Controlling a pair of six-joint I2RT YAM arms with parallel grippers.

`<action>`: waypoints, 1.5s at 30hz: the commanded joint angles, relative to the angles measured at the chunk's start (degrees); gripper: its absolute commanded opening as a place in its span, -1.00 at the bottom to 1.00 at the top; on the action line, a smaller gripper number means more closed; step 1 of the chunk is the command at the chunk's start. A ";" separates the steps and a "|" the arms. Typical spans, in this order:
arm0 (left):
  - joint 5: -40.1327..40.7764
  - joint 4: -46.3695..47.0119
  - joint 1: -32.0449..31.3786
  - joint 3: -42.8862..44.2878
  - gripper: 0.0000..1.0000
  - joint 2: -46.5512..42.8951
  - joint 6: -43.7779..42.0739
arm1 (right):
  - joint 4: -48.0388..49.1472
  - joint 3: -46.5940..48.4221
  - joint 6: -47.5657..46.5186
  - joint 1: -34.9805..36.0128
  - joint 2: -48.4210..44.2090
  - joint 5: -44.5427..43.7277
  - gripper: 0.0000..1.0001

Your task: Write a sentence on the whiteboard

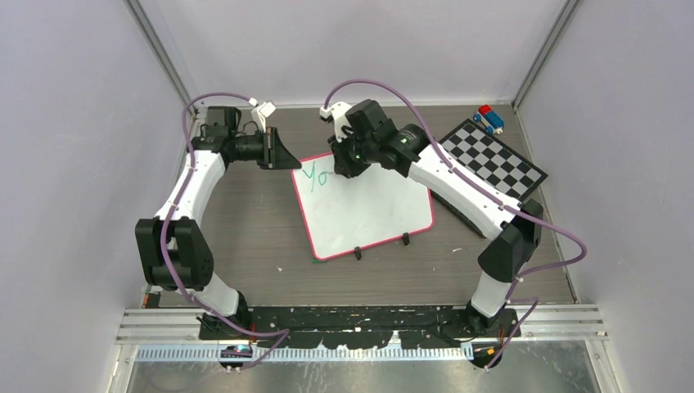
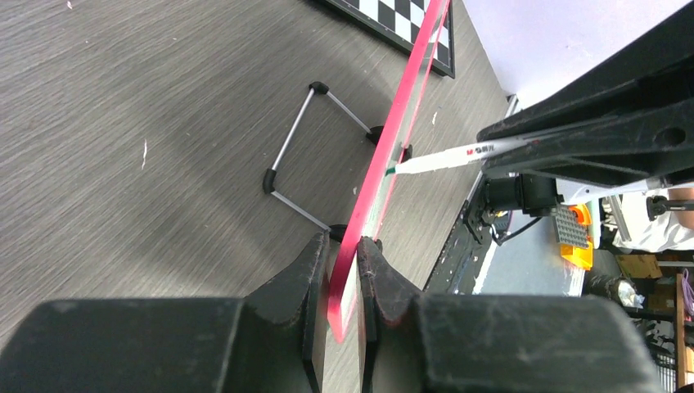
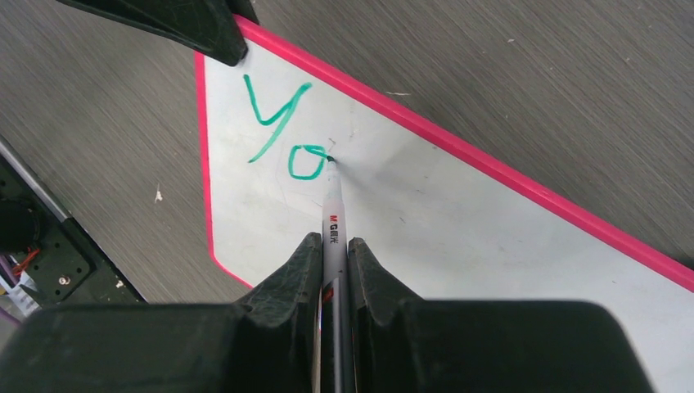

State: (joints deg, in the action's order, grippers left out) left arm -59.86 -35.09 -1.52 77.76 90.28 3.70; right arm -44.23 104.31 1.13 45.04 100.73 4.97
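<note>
The whiteboard, white with a pink-red rim, lies in the middle of the table, its two black clips on the near edge. My left gripper is shut on the board's far left corner; in the left wrist view the rim runs edge-on between the fingers. My right gripper is shut on a white marker, its tip touching the board beside a green "Yo". The same green letters show in the top view. The marker also shows in the left wrist view.
A black-and-white checkered board lies at the right, near the right arm. A small red and blue toy sits at the far right corner. A wire stand shows under the whiteboard in the left wrist view. Grey walls enclose the table.
</note>
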 commanded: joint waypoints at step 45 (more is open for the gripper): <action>-0.54 -0.96 -0.49 2.66 -1.00 -1.04 -0.01 | 1.16 -7.45 0.29 -2.76 -6.02 0.20 -0.99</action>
State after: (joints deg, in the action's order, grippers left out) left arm -59.09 -35.88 -1.76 78.22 90.30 3.42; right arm -44.62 99.44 0.60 41.93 97.12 5.74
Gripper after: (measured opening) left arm 0.166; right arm 0.204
